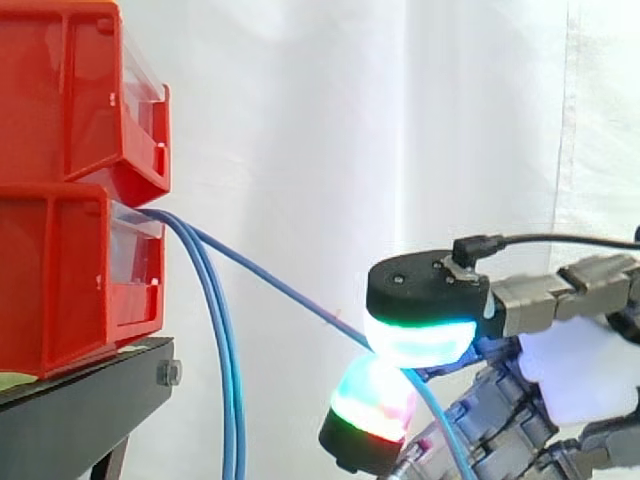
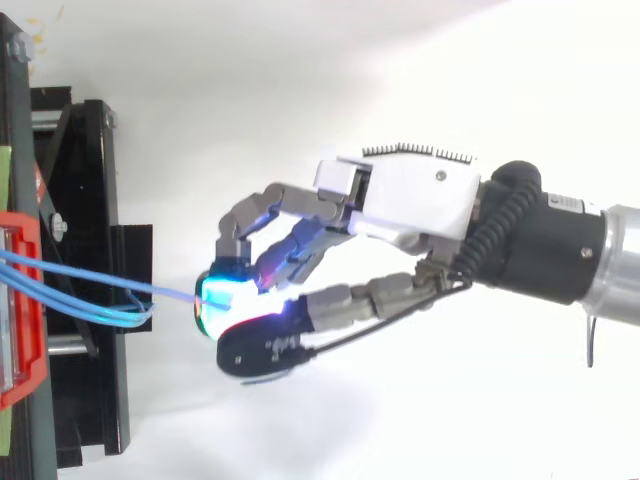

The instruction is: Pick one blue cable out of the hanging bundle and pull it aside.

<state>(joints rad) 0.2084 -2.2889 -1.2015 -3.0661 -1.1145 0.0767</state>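
Pinching one thin blue cable between its glowing fingertip pads, the grey-and-white robot hand holds it well out to the side of the stacked red plastic bins, in front of the white curtain. That cable runs taut and slanting down from the front of the lower bin to the pinch, while the rest of the blue bundle hangs straight down just beside the black metal stand.

We see one blue cable taut, slanting away from the bundle hanging off the lower bin's front.
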